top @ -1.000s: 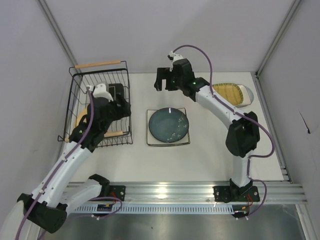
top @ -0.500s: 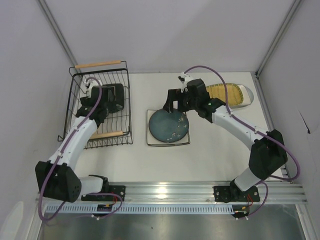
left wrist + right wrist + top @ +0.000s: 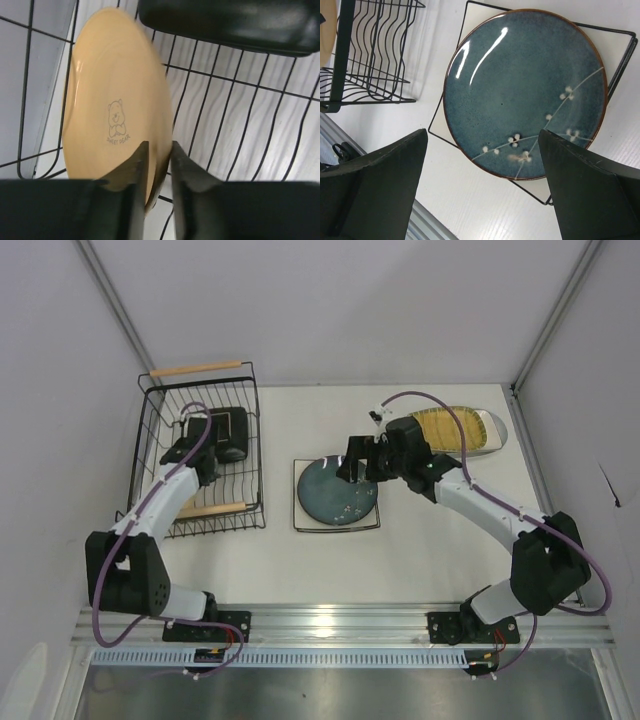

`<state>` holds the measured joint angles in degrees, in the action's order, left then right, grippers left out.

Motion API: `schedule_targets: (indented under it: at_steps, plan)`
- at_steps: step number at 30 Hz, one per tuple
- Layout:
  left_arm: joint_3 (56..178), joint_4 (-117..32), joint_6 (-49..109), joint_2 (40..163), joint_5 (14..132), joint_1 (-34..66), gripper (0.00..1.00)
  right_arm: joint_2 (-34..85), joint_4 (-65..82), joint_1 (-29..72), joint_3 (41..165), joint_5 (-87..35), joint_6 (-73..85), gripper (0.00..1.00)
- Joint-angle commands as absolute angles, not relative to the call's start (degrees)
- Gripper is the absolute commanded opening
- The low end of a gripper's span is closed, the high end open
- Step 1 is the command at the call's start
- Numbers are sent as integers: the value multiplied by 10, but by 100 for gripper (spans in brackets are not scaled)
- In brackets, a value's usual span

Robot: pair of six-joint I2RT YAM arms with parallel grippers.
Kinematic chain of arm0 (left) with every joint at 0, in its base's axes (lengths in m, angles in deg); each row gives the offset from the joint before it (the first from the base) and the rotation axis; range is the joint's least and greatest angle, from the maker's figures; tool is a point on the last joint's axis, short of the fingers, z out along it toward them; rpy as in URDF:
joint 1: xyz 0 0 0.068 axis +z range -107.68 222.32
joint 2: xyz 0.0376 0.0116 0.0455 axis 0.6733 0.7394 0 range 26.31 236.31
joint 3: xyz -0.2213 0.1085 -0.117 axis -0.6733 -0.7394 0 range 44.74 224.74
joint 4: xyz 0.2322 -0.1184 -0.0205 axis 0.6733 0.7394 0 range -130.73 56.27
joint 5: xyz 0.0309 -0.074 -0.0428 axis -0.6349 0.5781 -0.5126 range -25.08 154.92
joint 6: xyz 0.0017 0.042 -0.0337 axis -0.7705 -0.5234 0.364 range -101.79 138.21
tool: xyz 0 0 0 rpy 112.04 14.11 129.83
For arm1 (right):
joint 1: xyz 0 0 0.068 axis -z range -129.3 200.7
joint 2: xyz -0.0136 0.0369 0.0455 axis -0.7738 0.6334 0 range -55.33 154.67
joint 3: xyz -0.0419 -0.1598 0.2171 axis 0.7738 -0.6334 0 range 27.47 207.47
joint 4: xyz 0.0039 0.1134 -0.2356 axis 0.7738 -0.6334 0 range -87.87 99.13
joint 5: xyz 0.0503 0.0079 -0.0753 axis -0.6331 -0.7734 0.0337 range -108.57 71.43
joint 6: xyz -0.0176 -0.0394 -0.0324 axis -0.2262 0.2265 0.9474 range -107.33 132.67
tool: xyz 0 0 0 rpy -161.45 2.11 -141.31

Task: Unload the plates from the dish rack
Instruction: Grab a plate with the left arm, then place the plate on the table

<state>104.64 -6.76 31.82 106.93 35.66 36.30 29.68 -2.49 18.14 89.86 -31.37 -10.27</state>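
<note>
I count seven plates in all. Two sit in the single dish rack (image 3: pixel 195 369): one tan round plate (image 3: pixel 115 125) and one dark squarish plate (image 3: pixel 232 432). Five lie on the desk (image 3: pixel 300 410) in a stack of two and a stack of three: a teal round plate (image 3: pixel 335 495) over a square plate (image 3: pixel 617 47), and a mustard ribbed plate (image 3: pixel 450 427) over a white plate over a grey round plate.

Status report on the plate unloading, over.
Left gripper shut on tan plate, standing on edge in dish rack. Right gripper open, empty, over teal plate. Black dish close beside tan plate.
</note>
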Motion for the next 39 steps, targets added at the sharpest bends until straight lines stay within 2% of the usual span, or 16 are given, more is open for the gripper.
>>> schedule_targets:
  at_steps: [1,2,4,19,25,28,32,39]
  plan:
    - [1057,-72,303,1055,363,369,20,261,3,194,893,-321,-109,100]
    - [1060,-71,305,1054,365,369,9,260,3,199,889,-320,-109,100]
    - [1062,-61,310,1044,381,369,0,258,-1,204,888,-320,-108,100]
    - [1157,-63,339,896,563,364,0,263,-19,222,908,-314,-99,100]
    - [1172,-145,361,850,720,335,0,254,-26,227,905,-292,-103,100]
    - [1204,-155,335,864,680,239,0,227,-18,241,885,-259,-129,100]
    - [1256,-152,282,921,614,120,0,158,-5,321,813,-216,-205,100]
    - [1362,-112,209,1108,445,-44,0,27,-40,451,759,-195,-221,100]
